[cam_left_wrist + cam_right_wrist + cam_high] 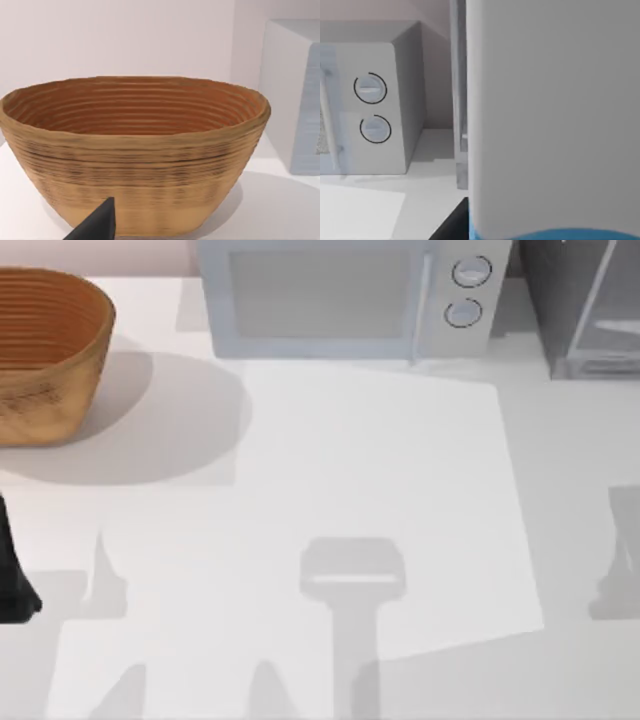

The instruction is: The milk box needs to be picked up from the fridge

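The milk box [550, 125] stands very close in the right wrist view, a pale white face with a light blue strip along its lower edge. One dark finger [454, 226] of my right gripper presses against its side, and the gripper is shut on the box. Behind it rises the fridge's pale frame [460, 100]. In the top view the fridge [585, 310] is at the table's back right corner. My left arm [12, 575] is parked at the left edge. One of its dark fingers [95, 227] points at a basket.
A woven brown basket [45, 350] sits at the back left, also seen close up [135, 150]. A pale microwave [345, 300] with two round knobs stands at the back centre, and its knob side [372, 107] is to the left of the fridge.
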